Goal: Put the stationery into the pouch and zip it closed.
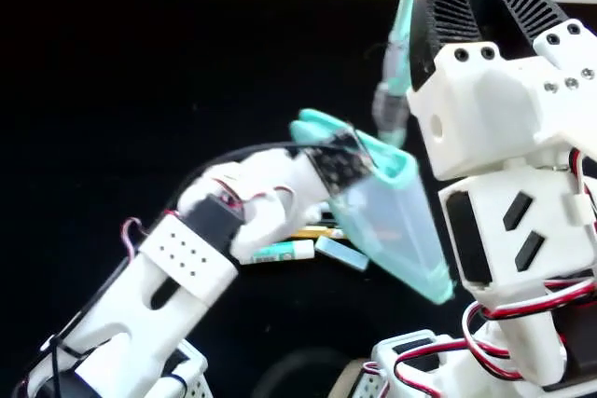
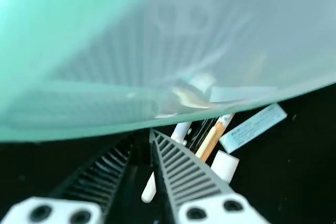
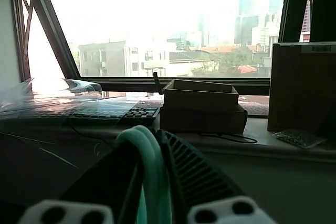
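Left hand clamps pouch | right hand pinches its strap | stationery beneath (on table)

Black table, white tube, pencil, blue eraser

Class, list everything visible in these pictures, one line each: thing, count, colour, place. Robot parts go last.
translucent plastic pouch with teal trim: one, clear and teal, held above the black table.
teal carry loop: one, teal, at the pouch's top.
white tube with a green band: one, white, on the table under the pouch.
flat light-blue packet: one, light blue, beside the tube.
yellow-orange pencil: one, beside the tube.
black keyboard: one, black, on the window ledge.
brown cardboard boxes: three, brown, same ledge.
left gripper: one, black fingers, shut on the pouch's rim.
right gripper: one, black fingers, shut on the loop.
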Robot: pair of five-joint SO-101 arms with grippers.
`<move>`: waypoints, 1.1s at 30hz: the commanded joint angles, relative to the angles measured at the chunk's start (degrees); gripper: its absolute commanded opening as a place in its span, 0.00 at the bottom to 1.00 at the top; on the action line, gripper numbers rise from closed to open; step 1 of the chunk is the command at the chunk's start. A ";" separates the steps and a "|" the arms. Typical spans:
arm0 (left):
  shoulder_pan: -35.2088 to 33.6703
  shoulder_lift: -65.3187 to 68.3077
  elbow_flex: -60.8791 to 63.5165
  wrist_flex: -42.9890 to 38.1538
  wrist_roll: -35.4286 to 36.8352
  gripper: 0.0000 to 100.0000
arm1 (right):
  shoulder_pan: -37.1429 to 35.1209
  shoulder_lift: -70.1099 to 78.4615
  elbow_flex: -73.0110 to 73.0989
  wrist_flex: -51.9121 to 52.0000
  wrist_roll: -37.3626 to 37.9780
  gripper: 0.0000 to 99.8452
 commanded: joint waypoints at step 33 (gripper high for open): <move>-11.30 29.32 -6.37 -26.02 -0.44 0.01 | -5.85 0.04 -1.27 -0.40 -0.18 0.01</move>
